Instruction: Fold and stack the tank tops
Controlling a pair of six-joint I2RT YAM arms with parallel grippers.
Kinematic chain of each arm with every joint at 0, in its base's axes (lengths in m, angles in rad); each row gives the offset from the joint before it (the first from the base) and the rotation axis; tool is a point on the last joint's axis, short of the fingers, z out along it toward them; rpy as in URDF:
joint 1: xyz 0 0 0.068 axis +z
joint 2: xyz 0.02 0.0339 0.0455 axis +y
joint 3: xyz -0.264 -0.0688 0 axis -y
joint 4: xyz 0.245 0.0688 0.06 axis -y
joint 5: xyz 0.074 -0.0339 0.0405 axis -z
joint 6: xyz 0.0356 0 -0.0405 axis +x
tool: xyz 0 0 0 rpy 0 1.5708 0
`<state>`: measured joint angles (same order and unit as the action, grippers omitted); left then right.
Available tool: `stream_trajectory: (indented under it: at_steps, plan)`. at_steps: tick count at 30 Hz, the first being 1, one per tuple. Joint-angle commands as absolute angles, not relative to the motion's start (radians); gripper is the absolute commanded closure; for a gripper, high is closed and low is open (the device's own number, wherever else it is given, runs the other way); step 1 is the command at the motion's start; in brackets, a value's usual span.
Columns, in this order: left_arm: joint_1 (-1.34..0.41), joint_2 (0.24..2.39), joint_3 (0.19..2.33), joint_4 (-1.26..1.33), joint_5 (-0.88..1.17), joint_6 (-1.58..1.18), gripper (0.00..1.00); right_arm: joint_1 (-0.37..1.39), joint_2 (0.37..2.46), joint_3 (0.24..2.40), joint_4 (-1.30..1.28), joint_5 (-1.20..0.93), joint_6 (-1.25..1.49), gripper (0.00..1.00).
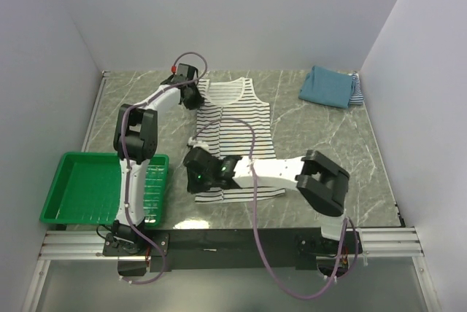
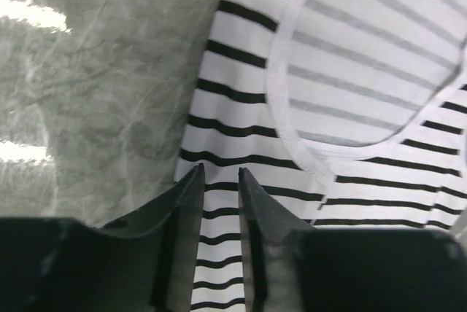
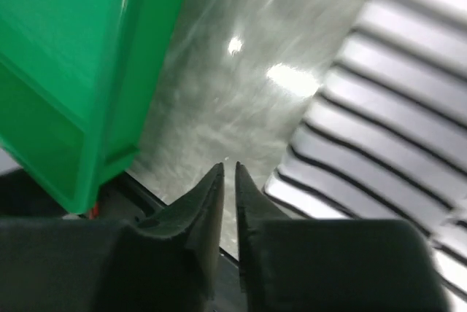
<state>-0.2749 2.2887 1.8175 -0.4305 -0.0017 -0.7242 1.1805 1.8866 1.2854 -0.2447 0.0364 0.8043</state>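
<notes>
A black-and-white striped tank top [image 1: 237,133] lies flat mid-table, neckline toward the back. My left gripper [image 1: 191,97] hovers over its back-left shoulder strap; in the left wrist view the gripper [image 2: 219,170] is open, with striped cloth [image 2: 241,93] showing below the gap and nothing gripped. My right gripper [image 1: 195,177] is at the shirt's front-left hem corner. In the right wrist view it [image 3: 228,165] is all but shut, a thin slit over bare table, with the hem [image 3: 394,108] just to its right. A folded teal tank top [image 1: 326,86] rests on a finely striped one [image 1: 357,90] at the back right.
A green plastic basket [image 1: 73,188] stands at the front left, its corner [image 3: 66,71] close to my right gripper. White walls enclose the marble table [image 1: 321,137] on three sides. The black front rail [image 1: 241,243] runs along the near edge.
</notes>
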Motion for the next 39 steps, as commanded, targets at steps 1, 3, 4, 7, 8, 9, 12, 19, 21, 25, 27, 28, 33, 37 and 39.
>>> stream_trajectory:
  at_steps: [1,3,4,7,8,9,12,19,21,25,27,28,33,37,39]
  plan:
    - [-0.285,2.238,1.881,-0.396,0.058,-0.676,0.68,1.1,1.714,1.223,-0.244,0.072,0.782,0.78]
    - [-0.288,2.186,1.873,-0.374,0.074,-0.686,0.61,1.039,1.601,1.171,-0.244,0.074,0.781,0.71]
    - [-0.291,2.143,1.855,-0.361,0.08,-0.698,0.56,0.949,1.57,1.134,-0.253,0.055,0.769,0.69]
    - [-0.316,2.085,1.822,-0.341,0.064,-0.715,0.51,0.748,1.494,1.117,-0.297,0.034,0.713,0.62]
    - [-0.325,2.051,1.81,-0.339,0.064,-0.725,0.5,0.705,1.493,1.123,-0.308,0.025,0.691,0.61]
    - [-0.348,2.037,1.799,-0.339,0.063,-0.733,0.5,0.651,1.5,1.134,-0.319,0.029,0.652,0.59]
    - [-0.409,1.99,1.729,-0.347,0.046,-0.764,0.5,0.473,1.589,1.198,-0.333,-0.027,0.594,0.57]
    - [-0.551,1.852,1.47,-0.284,0.049,-0.851,0.55,0.229,1.874,1.467,-0.354,-0.149,0.522,0.57]
    - [-0.592,1.798,1.41,-0.249,0.063,-0.87,0.56,0.206,1.971,1.534,-0.367,-0.16,0.509,0.57]
    - [-0.659,1.743,1.299,-0.239,0.071,-0.871,0.57,0.195,2.098,1.701,-0.416,-0.164,0.499,0.56]
    - [-0.698,1.721,1.261,-0.242,0.068,-0.873,0.57,0.193,2.164,1.752,-0.436,-0.172,0.5,0.56]
    - [-0.709,1.712,1.25,-0.239,0.072,-0.874,0.57,0.192,2.181,1.785,-0.437,-0.169,0.5,0.55]
    - [-0.776,1.677,1.197,-0.238,0.078,-0.89,0.58,0.193,2.275,1.864,-0.457,-0.164,0.514,0.55]
    - [-0.801,1.641,1.177,-0.245,0.071,-0.896,0.58,0.193,2.322,1.927,-0.472,-0.141,0.511,0.55]
    - [-0.813,1.634,1.167,-0.245,0.075,-0.897,0.58,0.195,2.348,1.96,-0.483,-0.143,0.508,0.56]
